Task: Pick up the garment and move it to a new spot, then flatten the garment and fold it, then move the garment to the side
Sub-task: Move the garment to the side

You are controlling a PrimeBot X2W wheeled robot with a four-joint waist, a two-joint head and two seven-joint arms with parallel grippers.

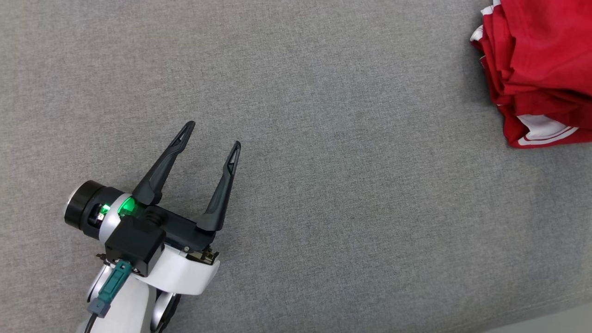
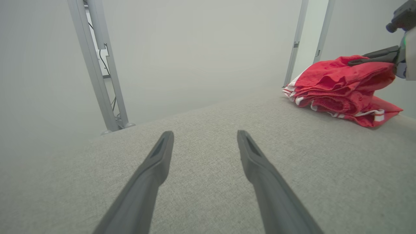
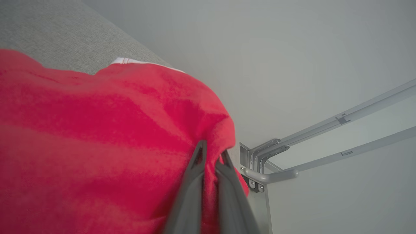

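Garment [image 1: 536, 60]: red with white trim, folded in layers, resting at the far right of the grey fabric table [image 1: 323, 194].
Right end effector [image 3: 213, 150]: closed tight on an upper fold of the garment.
Left end effector [image 1: 213, 135]: spread wide, empty, well apart from the garment.

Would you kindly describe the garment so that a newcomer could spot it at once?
Start at the grey surface, then look to its right end in the head view. There lies a folded garment, pinched by the right gripper. Its red with white trim sets it apart from the grey around it.
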